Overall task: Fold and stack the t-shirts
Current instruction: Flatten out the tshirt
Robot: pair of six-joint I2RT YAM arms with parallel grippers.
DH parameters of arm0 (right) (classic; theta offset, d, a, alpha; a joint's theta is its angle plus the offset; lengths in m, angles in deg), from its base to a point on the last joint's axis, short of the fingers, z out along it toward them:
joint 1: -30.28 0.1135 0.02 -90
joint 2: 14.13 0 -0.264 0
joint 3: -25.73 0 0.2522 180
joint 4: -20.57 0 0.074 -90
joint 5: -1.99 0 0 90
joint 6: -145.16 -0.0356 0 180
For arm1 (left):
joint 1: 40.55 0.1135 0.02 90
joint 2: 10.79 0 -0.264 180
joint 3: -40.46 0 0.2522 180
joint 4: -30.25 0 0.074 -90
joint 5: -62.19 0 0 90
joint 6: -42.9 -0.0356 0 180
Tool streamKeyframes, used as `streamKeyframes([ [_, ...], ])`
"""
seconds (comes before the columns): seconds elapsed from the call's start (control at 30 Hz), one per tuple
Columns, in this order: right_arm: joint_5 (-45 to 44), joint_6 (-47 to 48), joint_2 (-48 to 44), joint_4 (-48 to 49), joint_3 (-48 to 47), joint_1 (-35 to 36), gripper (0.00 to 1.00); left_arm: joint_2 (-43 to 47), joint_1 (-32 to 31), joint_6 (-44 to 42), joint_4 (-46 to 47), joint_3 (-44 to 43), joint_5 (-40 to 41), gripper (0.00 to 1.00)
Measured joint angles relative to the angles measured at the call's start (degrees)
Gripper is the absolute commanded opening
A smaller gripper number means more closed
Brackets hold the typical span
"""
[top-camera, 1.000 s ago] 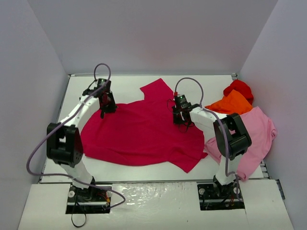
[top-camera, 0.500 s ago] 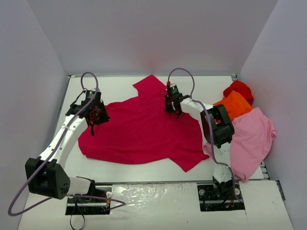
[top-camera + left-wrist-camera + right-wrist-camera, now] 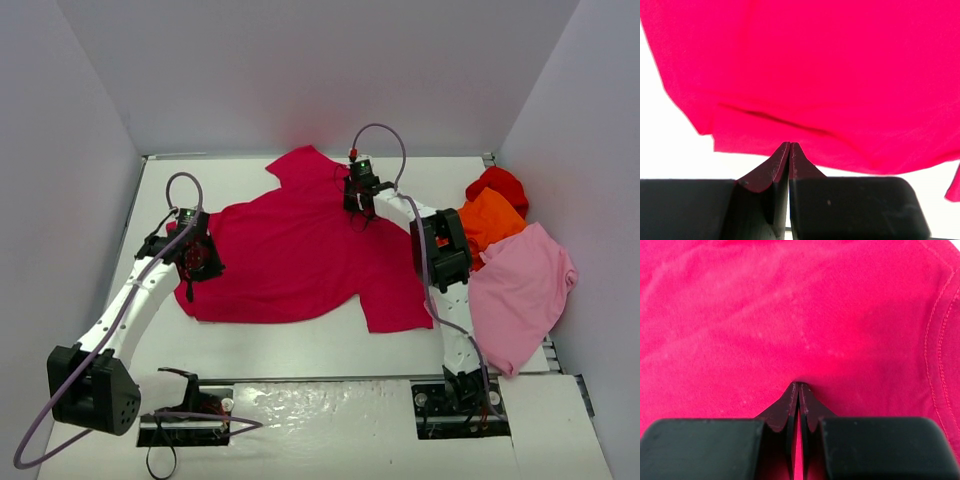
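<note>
A spread shirt [image 3: 300, 260] lies on the table [image 3: 300, 345], three other shirts [image 3: 515, 280] heaped at its right, apparently overlapping.

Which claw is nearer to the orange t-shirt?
Right. The right claw grips the crimson t-shirt left of the orange t-shirt; the left claw is held empty above its opposite, left part, farther away.

Legible text, labels, brands, numbers, signs: none in any view. Crimson shirt [image 3: 290, 260]: plain cloth, stitched seam only, no print or tag readable.
</note>
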Motion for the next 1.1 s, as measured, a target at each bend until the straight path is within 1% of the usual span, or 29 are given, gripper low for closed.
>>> streamKeyframes([
  [0.17,0.2,0.4,2.7,-0.4,-4.4,-1.7,0.00,1.5,0.0,0.1,-0.7,1.0,0.2,0.00],
  [0.3,-0.2,0.9,1.9,-0.7,-3.4,-2.2,0.00,2.0,0.0,0.4,-0.4,1.1,0.7,0.00],
  [0.33,-1.0,1.3,0.9,-1.0,-2.2,-2.1,0.01,2.0,-0.1,0.6,-0.1,1.1,1.0,0.00],
  [0.37,-1.8,1.6,-0.2,-1.4,-0.8,-1.9,0.04,1.8,-0.1,0.8,0.3,1.2,1.4,0.00],
  [0.43,-3.3,2.1,-3.2,-3.2,2.0,-1.6,0.33,0.4,-0.2,1.1,1.0,1.2,2.2,0.00],
  [0.47,-4.0,2.2,-4.8,-4.2,3.3,-1.5,0.43,-0.7,-0.2,1.2,1.4,1.2,2.6,0.00],
  [0.5,-4.5,2.3,-6.5,-4.7,4.2,-1.4,0.52,-2.2,-0.2,1.2,1.6,1.0,2.9,0.00],
  [0.53,-4.9,2.4,-8.3,-5.2,5.1,-1.4,0.56,-3.8,-0.2,1.2,1.7,0.7,3.2,0.00],
  [0.57,-5.1,2.2,-10.5,-5.5,5.9,-1.3,0.56,-5.9,-0.2,1.2,1.8,0.0,3.5,0.00],
  [0.7,-2.3,0.5,-21.1,-5.5,10.4,-0.5,0.48,-14.2,-0.2,1.1,1.8,-4.7,5.4,0.00],
  [0.77,-0.9,-0.8,-27.0,-4.8,13.7,1.1,0.40,-18.8,-0.2,1.0,2.6,-7.8,7.1,0.00],
  [0.8,-0.5,-1.3,-29.4,-4.5,15.2,2.5,0.35,-20.9,-0.2,1.0,3.0,-9.1,7.8,0.00],
  [0.87,-0.2,-2.1,-33.0,-4.0,17.9,6.6,0.10,-24.7,-0.2,1.0,3.8,-11.2,9.0,0.00],
  [0.9,-0.2,-2.5,-34.3,-3.7,19.2,9.0,0.03,-26.4,-0.2,1.0,4.3,-12.1,9.5,0.00],
  [0.93,-0.2,-2.9,-35.1,-3.4,20.4,11.6,0.00,-28.0,-0.2,1.0,4.6,-12.9,10.0,0.00],
  [1.03,0.6,-4.3,-35.4,-3.1,24.2,18.4,0.00,-32.5,-0.1,1.0,5.0,-15.0,11.3,0.00],
  [1.1,1.2,-5.1,-35.0,-3.9,26.6,21.6,0.00,-35.5,0.0,1.0,5.1,-16.5,12.0,0.00],
])
